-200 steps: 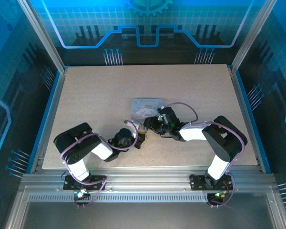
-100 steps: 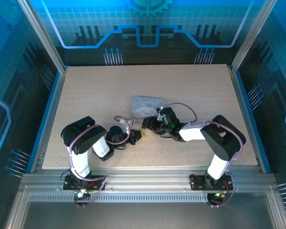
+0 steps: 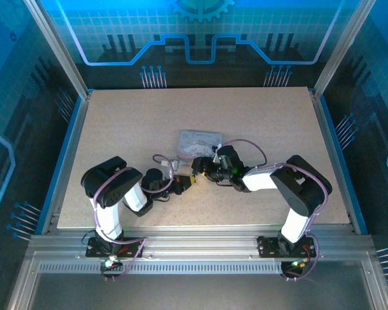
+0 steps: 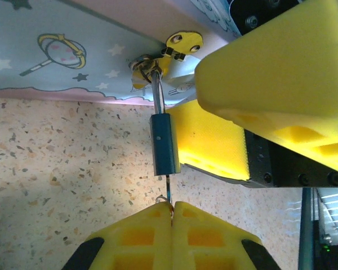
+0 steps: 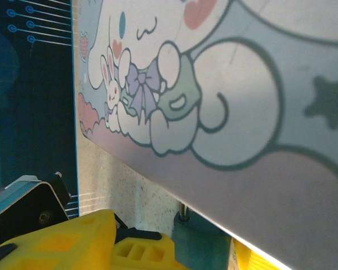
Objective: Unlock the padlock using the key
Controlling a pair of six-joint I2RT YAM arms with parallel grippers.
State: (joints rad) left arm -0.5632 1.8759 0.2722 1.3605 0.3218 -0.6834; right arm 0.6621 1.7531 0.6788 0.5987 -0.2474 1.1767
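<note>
Left claw (image 4: 172, 205) clenched on the key (image 4: 168, 194), lower centre of the wrist frame, blade in the base of the padlock (image 4: 165, 143). Padlock hangs mid-frame from the tin (image 4: 73, 50) hasp, shackle popped out. Right claw (image 3: 197, 171) released, beside lock. Apparently left: letting go of the key, backing away.
</note>
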